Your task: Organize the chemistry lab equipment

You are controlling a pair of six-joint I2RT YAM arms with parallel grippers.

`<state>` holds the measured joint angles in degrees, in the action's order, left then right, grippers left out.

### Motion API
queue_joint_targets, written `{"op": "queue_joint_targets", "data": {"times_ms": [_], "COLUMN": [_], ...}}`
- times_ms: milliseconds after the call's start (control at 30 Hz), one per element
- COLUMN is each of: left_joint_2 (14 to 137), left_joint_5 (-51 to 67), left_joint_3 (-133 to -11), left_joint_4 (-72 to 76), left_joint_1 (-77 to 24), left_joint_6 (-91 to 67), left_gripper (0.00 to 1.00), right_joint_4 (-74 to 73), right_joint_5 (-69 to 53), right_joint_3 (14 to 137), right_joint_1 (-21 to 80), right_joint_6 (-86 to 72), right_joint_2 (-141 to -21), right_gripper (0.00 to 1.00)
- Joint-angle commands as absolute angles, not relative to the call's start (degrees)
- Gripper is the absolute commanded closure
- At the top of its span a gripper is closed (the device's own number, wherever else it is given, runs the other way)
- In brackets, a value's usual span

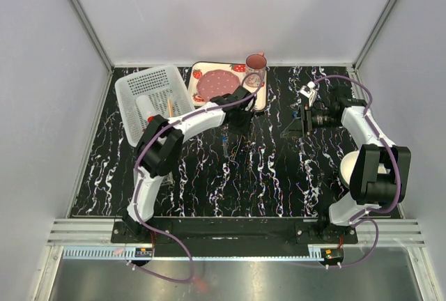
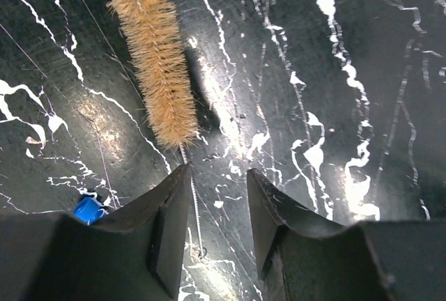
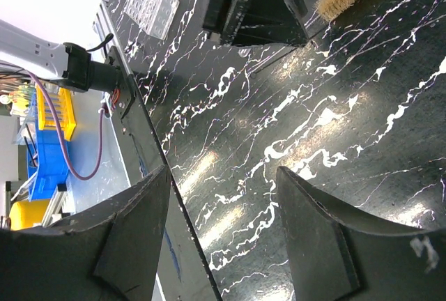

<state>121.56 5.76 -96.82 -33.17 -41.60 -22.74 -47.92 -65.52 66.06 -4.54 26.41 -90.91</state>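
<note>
Both the left gripper (image 2: 217, 175) and right gripper (image 3: 223, 175) gape, grasping nothing; the brush (image 2: 157, 64) runs off the upper left, and a blue cap (image 2: 87, 209) hides half behind a finger.

A tan bristle brush (image 2: 155, 57) lies flat on the desk (image 2: 334, 106), its thin wire stem (image 2: 196, 210) straight. A small blue-capped piece (image 2: 88, 209) lies just beside it.

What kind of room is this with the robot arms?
Probably a robot test booth, not a real lab: two arms bolted to a black marbled table, plain white walls around it, and a bottle brush and basket set out.
</note>
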Motion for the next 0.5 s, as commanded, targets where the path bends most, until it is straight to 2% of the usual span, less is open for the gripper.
{"op": "queue_joint_targets", "data": {"times_ms": [0, 467], "left_joint_2": [124.5, 129.0], "left_joint_5": [0.2, -5.0], "left_joint_3": [-101.5, -104.8], "left_joint_4": [-37.3, -40.3], "left_joint_1": [-42.7, -44.3], "left_joint_6": [-22.2, -21.3], "left_gripper": [0.60, 0.71], "right_joint_4": [-48.5, -49.7], "right_joint_5": [-66.4, -67.3], "right_joint_3": [68.8, 69.3], "right_joint_1": [-4.8, -4.8], "right_joint_6": [27.9, 28.7], "right_joint_2": [-90.7, -91.6], "right_gripper": [0.32, 0.32]}}
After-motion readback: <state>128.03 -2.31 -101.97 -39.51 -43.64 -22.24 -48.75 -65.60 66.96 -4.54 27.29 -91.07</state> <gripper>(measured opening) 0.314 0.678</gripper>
